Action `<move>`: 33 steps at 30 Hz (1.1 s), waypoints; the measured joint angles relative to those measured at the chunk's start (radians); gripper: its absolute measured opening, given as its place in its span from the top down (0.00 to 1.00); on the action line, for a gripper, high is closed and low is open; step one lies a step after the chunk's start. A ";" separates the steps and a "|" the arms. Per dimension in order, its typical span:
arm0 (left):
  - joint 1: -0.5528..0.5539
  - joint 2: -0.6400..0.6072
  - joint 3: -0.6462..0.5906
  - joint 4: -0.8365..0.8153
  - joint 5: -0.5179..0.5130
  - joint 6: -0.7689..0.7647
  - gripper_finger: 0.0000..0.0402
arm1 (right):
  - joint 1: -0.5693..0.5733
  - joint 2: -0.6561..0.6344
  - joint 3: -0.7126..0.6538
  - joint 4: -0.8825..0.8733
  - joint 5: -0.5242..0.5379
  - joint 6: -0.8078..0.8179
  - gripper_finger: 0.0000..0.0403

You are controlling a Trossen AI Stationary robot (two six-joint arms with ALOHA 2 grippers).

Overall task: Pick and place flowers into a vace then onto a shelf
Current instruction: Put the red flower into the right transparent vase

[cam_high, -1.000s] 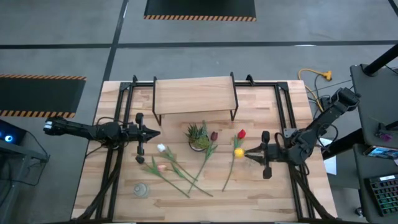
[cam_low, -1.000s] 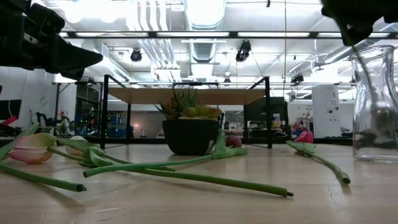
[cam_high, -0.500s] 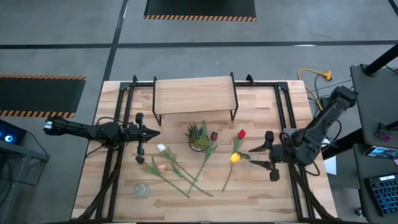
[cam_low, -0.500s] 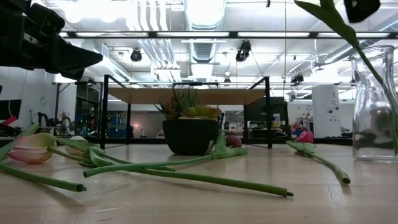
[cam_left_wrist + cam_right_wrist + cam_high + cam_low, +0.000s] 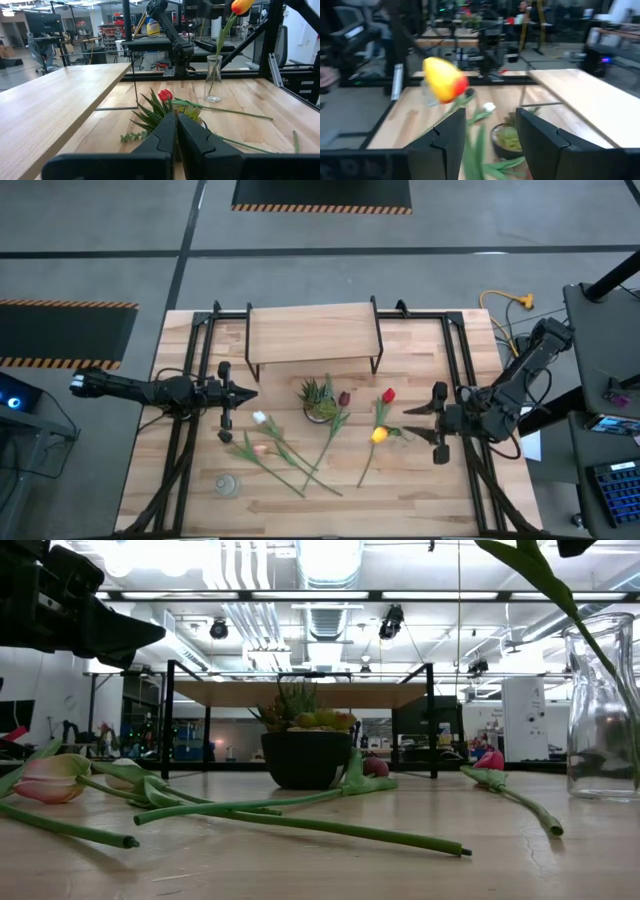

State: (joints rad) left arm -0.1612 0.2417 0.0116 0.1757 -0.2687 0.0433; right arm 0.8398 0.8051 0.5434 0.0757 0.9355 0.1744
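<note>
Left gripper [image 5: 250,392] is seen shut, empty, at the table's [image 5: 420,480] left, just left of the flowers [image 5: 285,450] lying flat. Shelf [image 5: 312,333] is set at the far middle. A yellow tulip [image 5: 379,434] is stood in the vase [image 5: 213,78], stem leaning. Right gripper [image 5: 412,423] is held just right of its head, fingers parted, nothing gripped; the head is seen just beyond the fingertips.

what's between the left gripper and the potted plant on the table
In the high view, only the white tulip's head lies roughly between the left gripper and the potted plant, slightly below the direct line; otherwise bare wood.
</note>
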 joint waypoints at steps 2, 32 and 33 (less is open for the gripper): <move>0.000 0.000 0.000 0.000 0.000 0.000 1.00 | 0.000 0.000 0.000 -0.014 0.038 0.011 0.61; 0.000 0.000 0.000 0.000 0.000 0.000 1.00 | 0.109 -0.006 -0.037 -0.052 -0.281 -0.093 0.72; 0.000 0.000 0.000 0.001 0.000 0.000 1.00 | 0.109 -0.005 -0.043 -0.038 -0.326 -0.120 0.73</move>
State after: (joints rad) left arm -0.1612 0.2417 0.0113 0.1768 -0.2687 0.0433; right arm 0.9485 0.7997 0.5004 0.0382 0.6097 0.0539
